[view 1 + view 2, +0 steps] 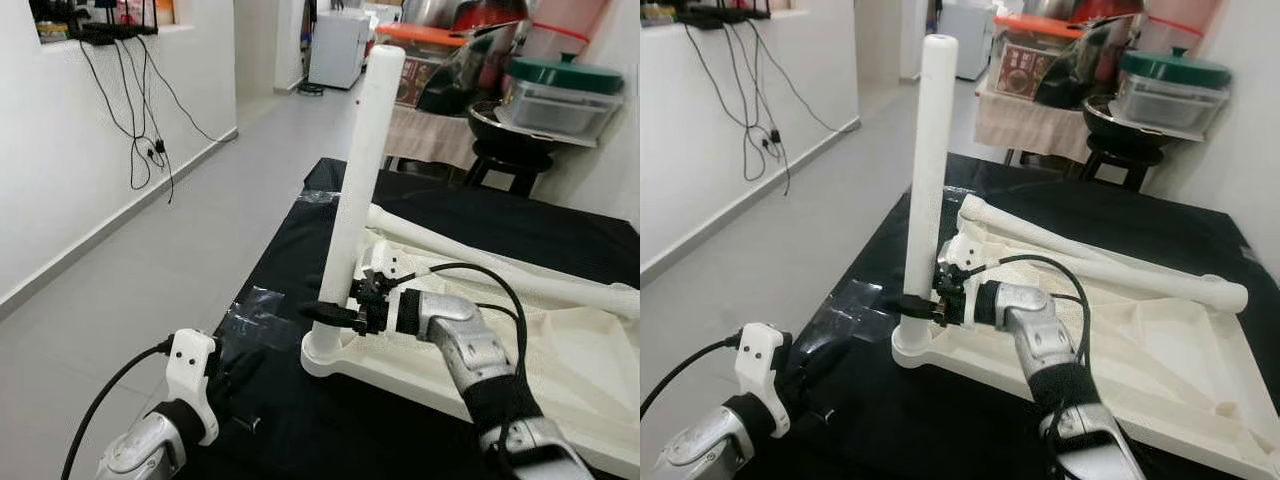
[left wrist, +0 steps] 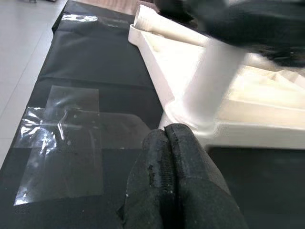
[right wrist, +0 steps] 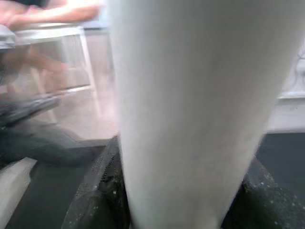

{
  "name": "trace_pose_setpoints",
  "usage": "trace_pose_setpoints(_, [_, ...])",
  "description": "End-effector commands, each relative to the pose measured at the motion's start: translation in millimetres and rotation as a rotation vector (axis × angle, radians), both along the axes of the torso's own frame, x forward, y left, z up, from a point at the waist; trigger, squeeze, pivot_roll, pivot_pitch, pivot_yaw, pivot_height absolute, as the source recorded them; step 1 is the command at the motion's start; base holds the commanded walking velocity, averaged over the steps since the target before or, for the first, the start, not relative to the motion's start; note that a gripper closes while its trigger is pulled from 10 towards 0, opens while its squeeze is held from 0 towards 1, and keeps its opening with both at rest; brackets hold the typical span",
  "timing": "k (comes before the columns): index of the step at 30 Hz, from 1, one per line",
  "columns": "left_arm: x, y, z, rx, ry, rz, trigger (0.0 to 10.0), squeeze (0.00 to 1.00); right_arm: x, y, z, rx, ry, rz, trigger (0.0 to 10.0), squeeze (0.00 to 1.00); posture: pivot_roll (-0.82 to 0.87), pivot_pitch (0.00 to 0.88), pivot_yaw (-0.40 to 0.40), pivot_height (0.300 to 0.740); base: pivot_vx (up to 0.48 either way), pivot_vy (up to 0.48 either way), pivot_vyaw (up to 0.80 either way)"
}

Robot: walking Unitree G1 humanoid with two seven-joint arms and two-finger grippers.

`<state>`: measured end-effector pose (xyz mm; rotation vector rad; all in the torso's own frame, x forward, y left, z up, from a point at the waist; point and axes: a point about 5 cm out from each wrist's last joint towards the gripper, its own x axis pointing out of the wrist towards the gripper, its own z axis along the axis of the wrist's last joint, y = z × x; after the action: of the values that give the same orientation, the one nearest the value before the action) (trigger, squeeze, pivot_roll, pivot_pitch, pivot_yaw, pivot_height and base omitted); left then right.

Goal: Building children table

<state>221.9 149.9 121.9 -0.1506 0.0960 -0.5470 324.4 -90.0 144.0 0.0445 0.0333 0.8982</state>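
Observation:
A white children's table top lies upside down on a black cloth. One white leg stands upright in its near left corner socket. My right gripper is shut on this leg low down, near the socket; in the right wrist view the leg fills the space between the black fingers. Another white leg lies flat along the top's far edge. My left gripper is shut with nothing in it, low over the cloth just left of the socket corner.
Clear tape patches are stuck on the cloth near the left gripper. The cloth's left edge drops to a grey floor. Behind stand a black stool, stacked containers and a white appliance. Cables hang on the left wall.

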Motion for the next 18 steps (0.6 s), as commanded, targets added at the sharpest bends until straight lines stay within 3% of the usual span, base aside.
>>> trace_pose_setpoints(1, [-2.4, -0.5, 0, -0.007, 0.008, -0.016, 10.0, 0.0, -7.0, -6.0, -24, -0.009, 0.142, -0.353, 0.0, 0.0, 0.09, 0.0, -0.1, 0.74, 0.0, 0.0, 0.0])
trace_pose_setpoints(2, [-2.4, -0.5, 0, -0.007, 0.008, -0.016, 10.0, 0.0, -7.0, -6.0, -24, -0.009, 0.142, -0.353, 0.0, 0.0, 0.09, 0.0, -0.1, 0.74, 0.0, 0.0, 0.0])
trace_pose_setpoints(3, [-2.4, 1.1, 0, -0.006, 0.009, -0.015, 10.0, 0.0, -22.9, 8.3, -34, -0.079, 0.148, -0.398, 0.0, 0.0, 0.09, 0.0, -0.096, 0.74, 0.0, 0.0, 0.0])
trace_pose_setpoints(5, [-2.0, 3.2, -1, -0.002, 0.012, -0.016, 10.0, 0.0, -23.8, 14.8, -25, -0.043, 0.099, -0.365, 0.0, 0.0, 0.07, 0.0, -0.075, 0.74, 0.0, 0.0, 0.0])
trace_pose_setpoints(11, [-1.2, 1.6, -1, -0.003, 0.014, -0.023, 10.0, 0.0, -16.9, 7.9, -34, -0.091, 0.132, -0.304, 0.0, 0.0, 0.1, 0.0, -0.096, 0.74, 0.0, 0.0, 0.0])
trace_pose_setpoints(12, [-1.4, 1.5, -1, -0.005, 0.011, -0.011, 10.0, 0.0, -15.5, 8.4, -35, -0.093, 0.131, -0.268, 10.0, 0.0, 0.11, 0.0, -0.097, 0.74, 0.0, 0.0, 0.0])
trace_pose_setpoints(13, [-1.4, 1.5, -1, -0.005, 0.011, -0.011, 10.0, 0.0, -15.5, 8.4, -35, -0.093, 0.131, -0.268, 10.0, 0.0, 0.11, 0.0, -0.097, 0.74, 0.0, 0.0, 0.0])
trace_pose_setpoints(14, [-1.2, 1.1, -2, -0.004, 0.01, -0.005, 10.0, 0.0, -12.0, 7.7, -32, -0.101, 0.101, -0.241, 10.0, 1.0, 0.11, 0.0, -0.1, 0.74, 0.0, 0.0, 0.0])
trace_pose_setpoints(16, [-0.7, 1.1, -2, -0.005, 0.01, -0.003, 10.0, 0.0, -9.1, 8.9, -25, -0.081, 0.075, -0.186, 10.0, 1.0, 0.11, 0.0, -0.1, 0.74, 0.0, 0.0, 0.0])
trace_pose_setpoints(18, [0.5, 0.7, -3, -0.007, 0.013, -0.009, 10.0, 0.0, -5.1, 12.9, -8, -0.061, 0.003, 0.012, 10.0, 1.0, 0.11, 0.0, -0.096, 0.74, 0.0, 0.0, 0.0])
